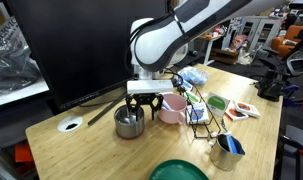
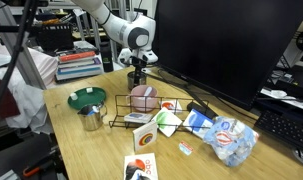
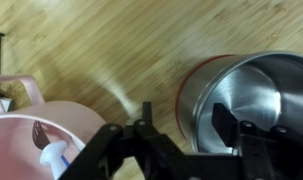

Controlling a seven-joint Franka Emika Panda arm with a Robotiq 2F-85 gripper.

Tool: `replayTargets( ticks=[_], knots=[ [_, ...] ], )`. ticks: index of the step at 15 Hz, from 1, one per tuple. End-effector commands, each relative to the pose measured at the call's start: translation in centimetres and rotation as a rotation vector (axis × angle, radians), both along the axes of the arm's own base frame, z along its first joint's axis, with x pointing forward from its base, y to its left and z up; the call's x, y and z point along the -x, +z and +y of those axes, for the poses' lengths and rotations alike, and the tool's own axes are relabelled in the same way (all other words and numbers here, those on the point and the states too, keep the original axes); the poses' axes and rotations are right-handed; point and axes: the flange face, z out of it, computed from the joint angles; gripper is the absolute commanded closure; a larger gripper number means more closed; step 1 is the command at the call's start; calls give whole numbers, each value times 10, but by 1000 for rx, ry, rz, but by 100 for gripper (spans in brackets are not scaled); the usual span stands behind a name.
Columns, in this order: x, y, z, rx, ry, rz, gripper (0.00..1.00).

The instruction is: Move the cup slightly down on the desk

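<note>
The shiny silver cup [image 1: 129,123] stands on the light wood desk [image 1: 81,150], just beside the pink cup [image 1: 172,108]. In the wrist view the silver cup [image 3: 253,92] fills the right side. My gripper [image 3: 184,122] is open and straddles its near rim, with one finger inside the cup and one outside on the pink-cup side. The fingers are still apart from the wall. In an exterior view my gripper [image 1: 143,103] hangs low over the cup's edge. In the other exterior view, my gripper [image 2: 139,74] and the pink cup [image 2: 143,97] mostly hide the silver cup.
The pink cup [image 3: 31,140] holds a utensil and sits close beside my outer finger. A black wire rack [image 1: 198,115], a smaller steel cup with blue items [image 1: 228,150], a green bowl [image 1: 179,170] and packets lie nearby. A large dark monitor [image 2: 221,50] stands behind. A white grommet [image 1: 70,125] is near the corner.
</note>
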Motion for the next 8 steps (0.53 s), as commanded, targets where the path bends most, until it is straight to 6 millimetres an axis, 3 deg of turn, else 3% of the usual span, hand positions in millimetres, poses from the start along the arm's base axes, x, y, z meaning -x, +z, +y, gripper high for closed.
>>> replayTargets(
  ticks=[1, 5, 8],
  knots=[
    [-2, 1, 2, -14, -13, 4, 66],
    [-2, 2, 3, -14, -11, 4, 95],
    [-2, 2, 3, -17, -10, 6, 100]
  ],
)
